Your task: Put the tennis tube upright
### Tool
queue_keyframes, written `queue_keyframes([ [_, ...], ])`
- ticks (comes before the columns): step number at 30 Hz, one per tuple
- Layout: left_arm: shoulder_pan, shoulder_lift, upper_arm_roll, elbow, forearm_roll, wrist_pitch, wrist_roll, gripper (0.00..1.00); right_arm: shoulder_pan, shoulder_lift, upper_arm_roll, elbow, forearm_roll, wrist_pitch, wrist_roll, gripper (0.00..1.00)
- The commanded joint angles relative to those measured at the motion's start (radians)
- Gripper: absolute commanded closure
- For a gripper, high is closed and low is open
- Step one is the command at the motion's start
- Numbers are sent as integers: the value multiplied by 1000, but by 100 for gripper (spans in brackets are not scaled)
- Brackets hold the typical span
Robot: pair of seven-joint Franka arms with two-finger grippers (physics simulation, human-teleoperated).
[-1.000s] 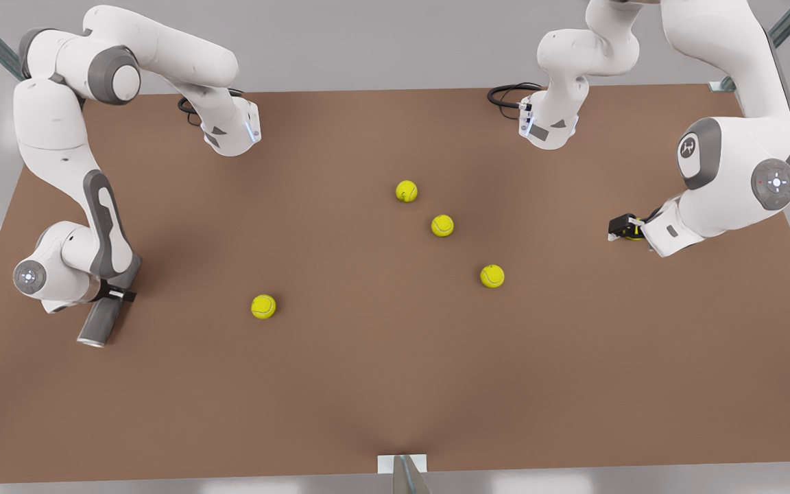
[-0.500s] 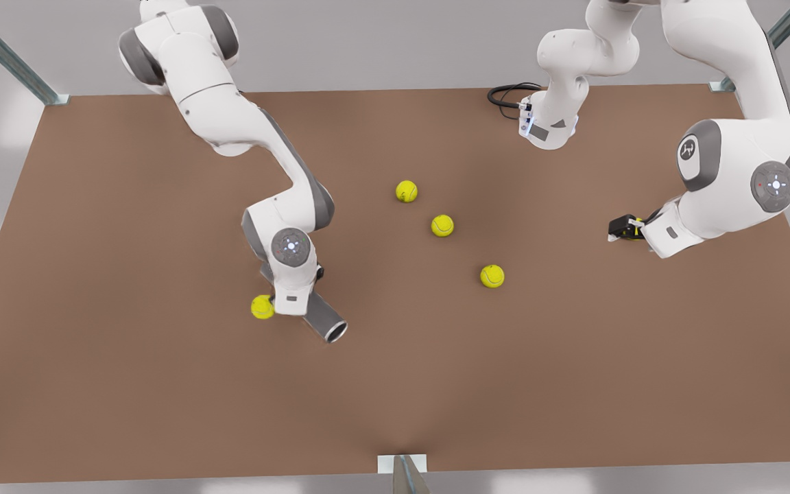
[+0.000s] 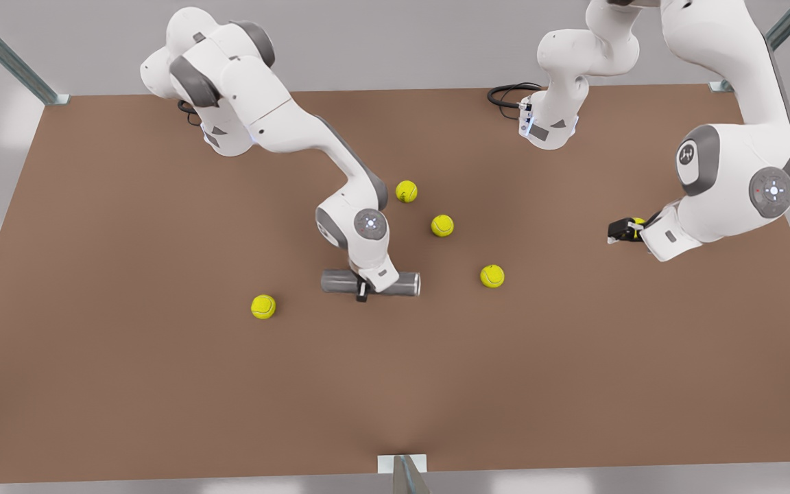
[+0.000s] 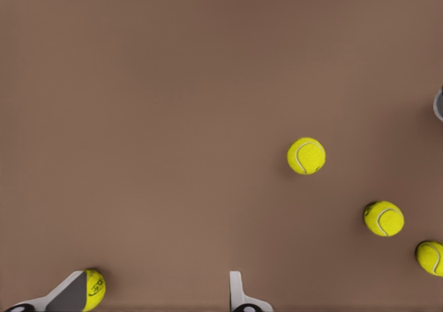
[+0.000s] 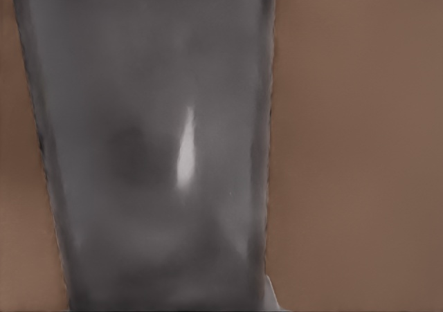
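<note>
The tennis tube [image 3: 340,281] is a dark grey cylinder lying level near the table's middle, with its silvery rim toward the front view's right. My right gripper [image 3: 362,293] is shut on its middle from above. In the right wrist view the tube [image 5: 152,153] looms close. My left gripper [image 3: 620,231] waits low at the front view's right, open, with a tennis ball [image 3: 636,227] beside one finger [image 4: 69,295]. The gap of the left gripper [image 4: 158,277] is otherwise bare.
Several yellow-green tennis balls lie on the brown table [image 3: 162,398]: one [image 3: 407,191] behind the tube, one [image 3: 442,225] beside it, one [image 3: 492,276] to the tube's right, one [image 3: 263,306] to its left. The arm bases stand at the back edge.
My right gripper has carried the tube from the table's left edge to the middle, turning it to lie crosswise. The left arm has barely moved.
</note>
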Motion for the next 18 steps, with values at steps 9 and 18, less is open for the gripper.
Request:
queue_keyframes([
  [9, 0, 1, 0, 0, 0, 1, 1, 0, -2, 91, -1, 104, 39, 55, 12, 34],
  [18, 0, 4, 0, 0, 1, 3, 1, 0, 4, 166, 1, 207, 54, 54, 278, 34],
])
